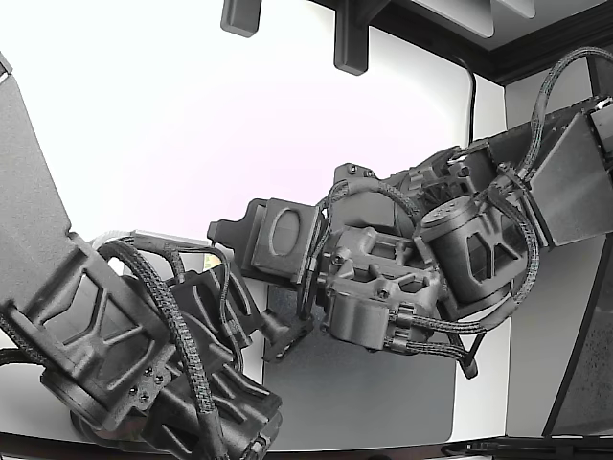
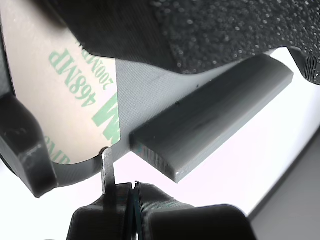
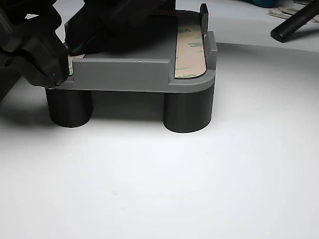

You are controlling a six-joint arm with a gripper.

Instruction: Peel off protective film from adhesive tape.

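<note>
The black hand (image 2: 131, 200) has its tips pressed together on a thin tab of the beige green-printed protective film (image 2: 75, 100). That film lies on the grey footed plastic fixture (image 3: 124, 74) standing on the white counter (image 3: 174, 174).

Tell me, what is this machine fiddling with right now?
A robot arm is working on a grey plastic part that stands on dark round legs on a white table. The part carries strips of tape with tan backing film printed in green. The gripper sits at the edge of one strip, its thin tip at the film's rim. The film looks to be still lying flat, so peeling seems barely begun.
</note>
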